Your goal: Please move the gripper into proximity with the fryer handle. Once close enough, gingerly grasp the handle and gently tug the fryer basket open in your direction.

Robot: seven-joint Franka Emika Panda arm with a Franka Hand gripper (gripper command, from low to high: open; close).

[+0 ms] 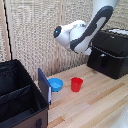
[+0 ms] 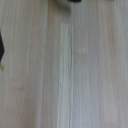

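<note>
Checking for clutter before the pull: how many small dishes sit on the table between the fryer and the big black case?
2. A blue bowl beside the black case, and a red cup just to the exterior view's right of it. Others may hide behind the arm.

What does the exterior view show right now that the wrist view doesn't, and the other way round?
Only the exterior view shows the air fryer with its handle and basket front, the red cup, the blue bowl, the black divided case and the robot arm. The gripper is not clearly seen there. The wrist view adds only a blurred close look at the boards, with unclear dark shapes at its edges. Both share the wooden table.
</note>
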